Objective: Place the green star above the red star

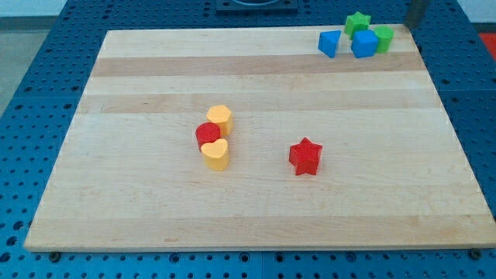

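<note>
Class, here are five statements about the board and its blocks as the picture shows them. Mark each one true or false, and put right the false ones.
1. The green star is near the view's top right corner. True.
2. The red star touches a yellow block. False: it stands alone, to the view's right of the yellow and red column.
3. A red block sits between two yellow blocks. True.
4. The blue cube is at the view's bottom left. False: it sits in the top right cluster, beside another green block and a second blue block.
5. My tip rests against the red star. False: a dark shape at the view's top right edge may be the rod; the tip's end cannot be made out.
</note>
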